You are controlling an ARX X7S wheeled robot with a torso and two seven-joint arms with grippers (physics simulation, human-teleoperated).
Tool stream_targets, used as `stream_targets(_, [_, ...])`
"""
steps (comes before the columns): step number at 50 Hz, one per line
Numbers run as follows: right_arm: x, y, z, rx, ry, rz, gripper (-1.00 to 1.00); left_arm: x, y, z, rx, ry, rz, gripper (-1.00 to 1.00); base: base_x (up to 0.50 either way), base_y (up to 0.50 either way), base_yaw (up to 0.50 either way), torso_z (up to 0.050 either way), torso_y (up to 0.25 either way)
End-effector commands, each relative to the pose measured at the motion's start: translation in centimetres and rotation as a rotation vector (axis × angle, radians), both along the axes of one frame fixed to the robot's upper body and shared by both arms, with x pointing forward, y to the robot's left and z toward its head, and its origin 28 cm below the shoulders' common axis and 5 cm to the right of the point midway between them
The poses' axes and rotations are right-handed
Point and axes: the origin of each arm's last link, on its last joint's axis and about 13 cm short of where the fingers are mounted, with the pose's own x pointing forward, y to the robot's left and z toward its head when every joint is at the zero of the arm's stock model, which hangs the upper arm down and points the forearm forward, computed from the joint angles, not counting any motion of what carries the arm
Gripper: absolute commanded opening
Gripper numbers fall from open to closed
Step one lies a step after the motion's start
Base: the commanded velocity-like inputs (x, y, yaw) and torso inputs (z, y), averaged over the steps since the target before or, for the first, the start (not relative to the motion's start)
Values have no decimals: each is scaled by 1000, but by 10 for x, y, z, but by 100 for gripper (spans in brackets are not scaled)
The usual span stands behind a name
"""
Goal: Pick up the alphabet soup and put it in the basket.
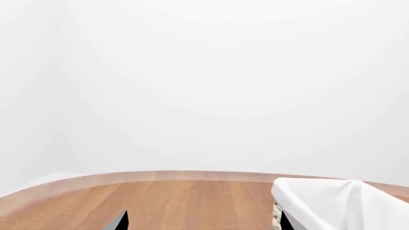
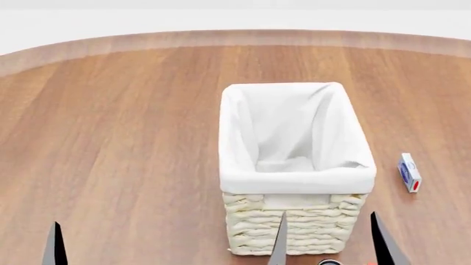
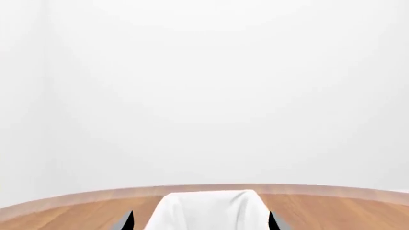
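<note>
In your left wrist view you see mostly a white wall. Below it is the brown wood table [image 1: 179,196] with its round edge. The white cloth of the basket [image 1: 338,201] shows at one corner, with a bit of woven side under it. Two dark tips of your left gripper [image 1: 203,221] peek in at the edge, and they stand far apart, so it is wide. Nothing is between them. The soup can is not in this view.

In your head view the basket [image 2: 294,165] stands upright in the middle of the table [image 2: 110,138]. It is tall and cream, with white cloth folded over its rim. You can look down inside it, and only cloth shows there. A small blue and white box [image 2: 409,172] with a red spot lies on the table just beside the basket, on your right side, not touching it. Two dark tips of your right gripper [image 2: 330,243] stick up in front of the basket, spread wide. One tip of your left gripper shows at the low left, well apart from the basket. A tiny grey round thing and a bit of red show at the very bottom edge between the right tips; you cannot tell what they are. You cannot see the soup can clearly here.

In your right wrist view the wall fills most of the picture. The basket [image 3: 208,211] sits straight ahead between your right gripper's [image 3: 201,221] two dark tips, which are wide apart and hold nothing.
</note>
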Motion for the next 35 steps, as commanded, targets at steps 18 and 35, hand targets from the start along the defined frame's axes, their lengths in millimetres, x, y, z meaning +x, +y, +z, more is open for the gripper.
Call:
stream_targets(18, [8,-68,44,-176,-111,-122,100,4,2,-4,5,4,29,100,0,0,0,0,0])
stream_targets(35, [14,-102,45,-114,-67,-115,100,5,1,-5,12,-5,20,100,0,0,0,0,0])
